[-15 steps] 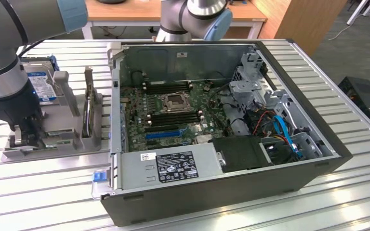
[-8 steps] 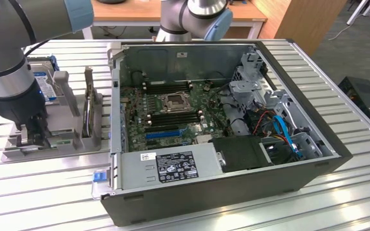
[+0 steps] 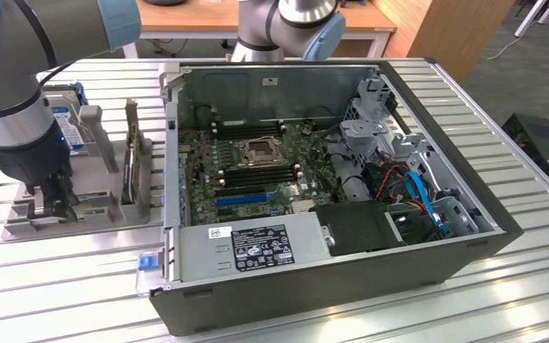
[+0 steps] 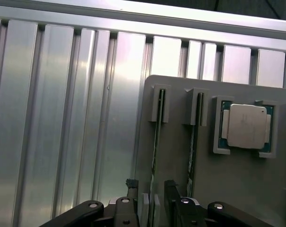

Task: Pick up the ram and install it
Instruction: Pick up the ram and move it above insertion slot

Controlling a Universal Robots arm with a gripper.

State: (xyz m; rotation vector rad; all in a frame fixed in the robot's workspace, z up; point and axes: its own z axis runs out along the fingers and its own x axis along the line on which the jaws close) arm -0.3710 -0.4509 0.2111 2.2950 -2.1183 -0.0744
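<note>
In the wrist view a ram (image 4: 156,137) stands on edge in a slot of the grey holder (image 4: 176,175), a thin green stick seen edge-on. A second stick (image 4: 192,146) stands in the neighbouring slot. My gripper (image 4: 153,202) is open, with one finger on each side of the first ram's near end; I cannot tell whether the pads touch it. In the exterior view the gripper (image 3: 53,206) is lowered onto the grey holder (image 3: 94,214), at the exterior view's left of the open computer case (image 3: 332,286). The black memory slots (image 3: 255,175) lie on the motherboard beside the processor socket (image 3: 258,151).
A square silver processor chip (image 4: 247,125) sits in a pocket of the holder beside the sticks. Tall upright boards (image 3: 134,161) stand in the holder between the gripper and the case wall. Ribbed aluminium table (image 4: 62,118) surrounds the holder. Cables and drive cages (image 3: 399,171) crowd the case's right side.
</note>
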